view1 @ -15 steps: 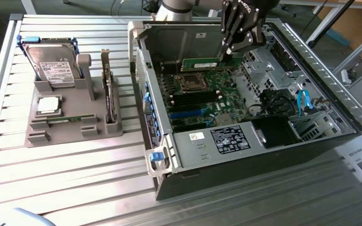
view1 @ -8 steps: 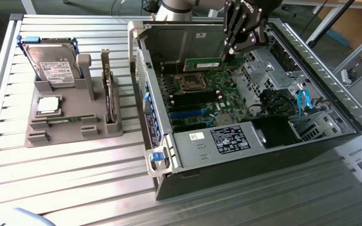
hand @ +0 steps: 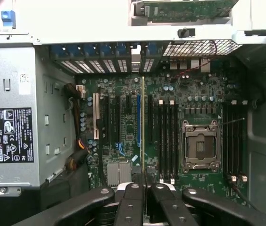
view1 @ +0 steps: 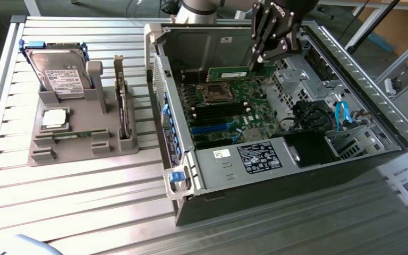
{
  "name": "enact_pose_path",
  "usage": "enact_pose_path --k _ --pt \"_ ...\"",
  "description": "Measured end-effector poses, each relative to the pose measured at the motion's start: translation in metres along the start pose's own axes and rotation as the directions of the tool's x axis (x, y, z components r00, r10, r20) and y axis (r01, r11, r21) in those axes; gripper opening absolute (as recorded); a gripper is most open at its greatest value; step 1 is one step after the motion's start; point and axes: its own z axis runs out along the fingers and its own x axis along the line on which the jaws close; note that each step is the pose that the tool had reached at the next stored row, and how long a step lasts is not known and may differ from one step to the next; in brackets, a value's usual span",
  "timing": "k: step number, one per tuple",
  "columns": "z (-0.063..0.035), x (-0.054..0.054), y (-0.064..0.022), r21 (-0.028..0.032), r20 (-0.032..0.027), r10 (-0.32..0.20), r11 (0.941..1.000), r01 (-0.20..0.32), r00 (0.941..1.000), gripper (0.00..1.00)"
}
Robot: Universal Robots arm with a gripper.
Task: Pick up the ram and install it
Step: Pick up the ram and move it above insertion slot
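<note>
The gripper is squeezing nearly shut on the ram, pinching it between its fingers. The ram is hanging edge-down just under the gripper, above the motherboard inside the open computer case, beside the CPU socket. Outside the case, a gray holder is keeping a hard drive, a CPU chip and an expansion card.

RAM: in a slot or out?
Out. The tool grips the ram above the motherboard; the slots beside the CPU socket sit empty.
</note>
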Motion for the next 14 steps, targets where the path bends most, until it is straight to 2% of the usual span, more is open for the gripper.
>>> enact_pose_path --k 7,14 --pt "0.0021 0.0000 -0.0002 0.0000 0.0000 0.000 1.0000 0.000 1.0000 0.12" --pt "0.0018 -0.0002 -0.0099 0.0000 0.0001 0.000 1.0000 0.000 1.0000 0.12"
